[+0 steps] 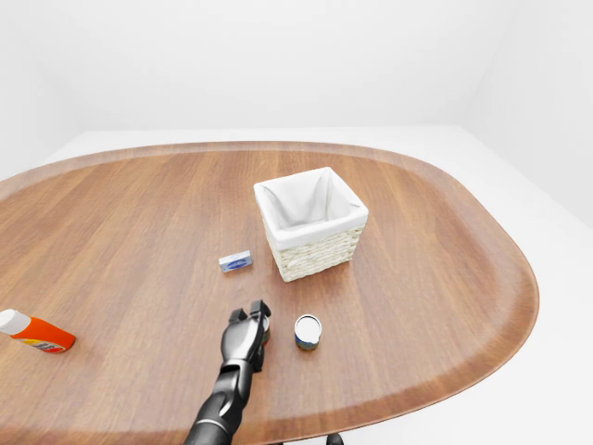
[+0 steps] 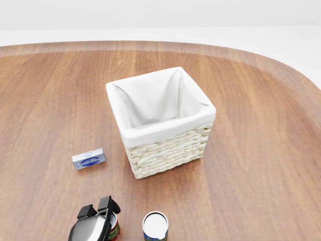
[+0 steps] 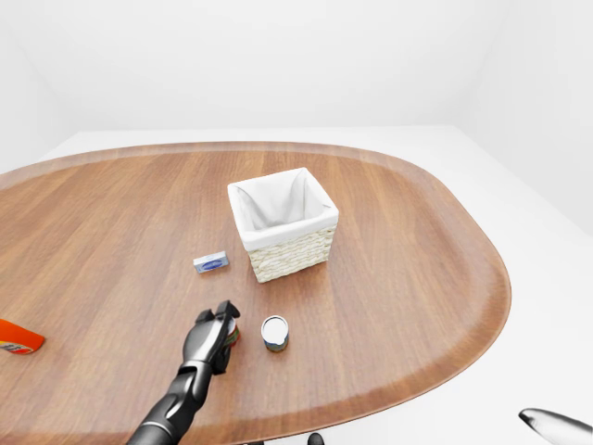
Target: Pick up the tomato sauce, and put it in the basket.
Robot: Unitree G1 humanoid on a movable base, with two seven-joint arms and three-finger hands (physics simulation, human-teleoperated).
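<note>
Left-eye view: the left hand (image 1: 252,322) sits on the red tomato sauce can, well short of the basket (image 1: 310,222) up the table (image 1: 445,278).
Head view: fingers (image 2: 107,205) curl over the upright tomato sauce (image 2: 115,230); whether they actually grip it, I can't tell.
Right-eye view: the right hand (image 3: 556,423) waits far right.

You have a cream woven basket (image 2: 168,150) with white lining, a red-labelled tomato sauce can (image 2: 115,231), an orange bottle (image 1: 37,333), and a brown wood-grain counter (image 2: 261,150).
</note>
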